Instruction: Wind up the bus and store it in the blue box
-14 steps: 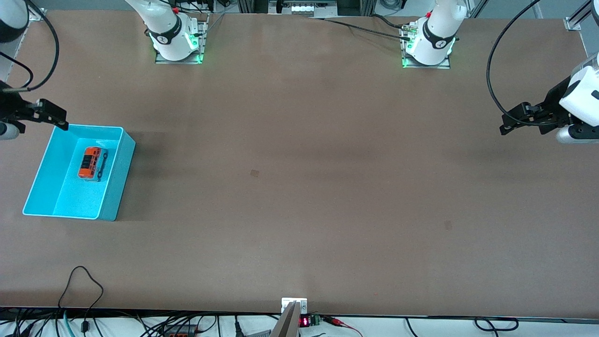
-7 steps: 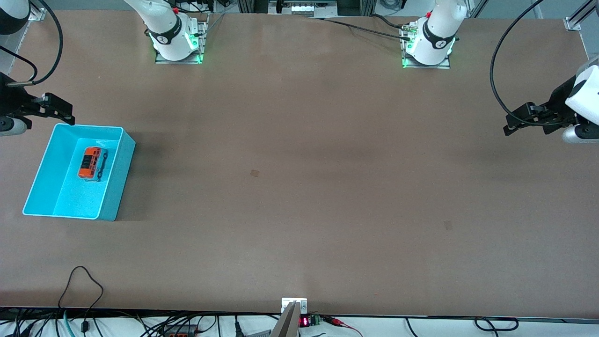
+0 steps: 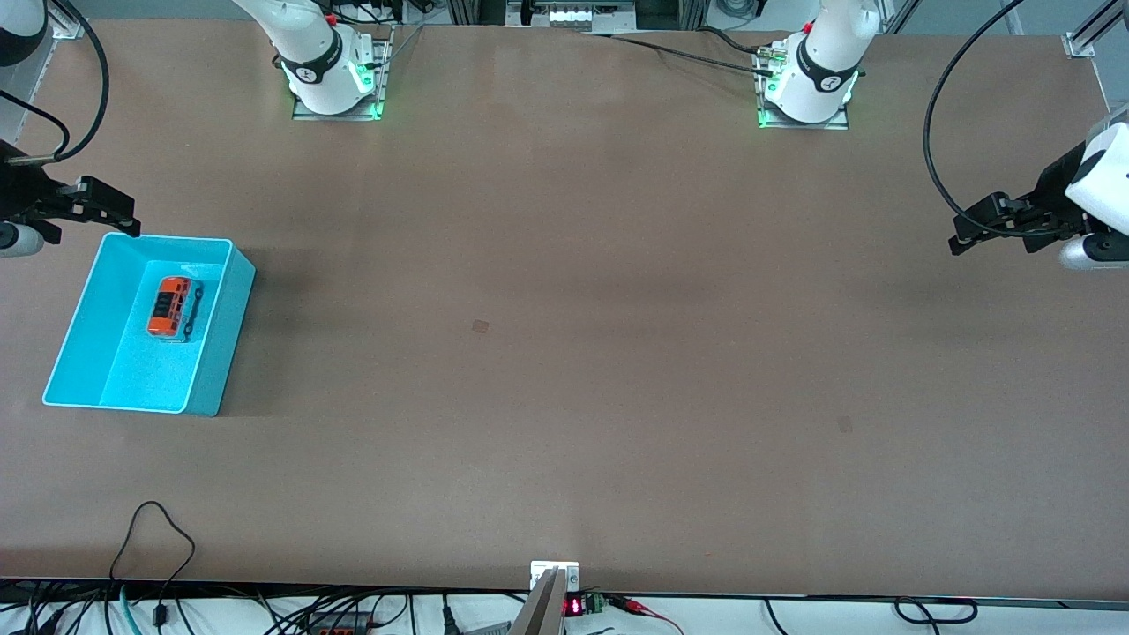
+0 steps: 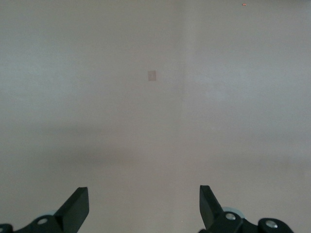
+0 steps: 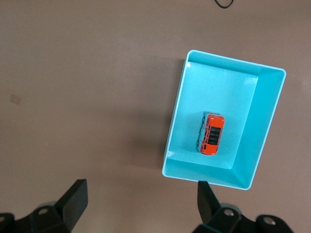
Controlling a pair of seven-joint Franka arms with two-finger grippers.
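Observation:
The orange bus (image 3: 173, 308) (image 5: 212, 134) rests on the floor of the blue box (image 3: 214, 328) (image 5: 178, 118), which stands at the right arm's end of the table. My right gripper (image 3: 115, 214) (image 5: 142, 194) hangs open and empty in the air just off the box's edge that faces the robots' bases, clear of the bus. At the left arm's end of the table my left gripper (image 3: 968, 231) (image 4: 144, 201) hangs open over bare tabletop, holding nothing.
Both arm bases (image 3: 335, 79) (image 3: 807, 88) stand along the table's edge farthest from the front camera. Cables (image 3: 159, 547) trail along the edge nearest that camera. A small pale mark (image 3: 480, 326) (image 4: 152, 75) shows mid-table.
The right gripper has shifted slightly toward mid-table and is still creeping. The left gripper is now still. The bus lies unmoved.

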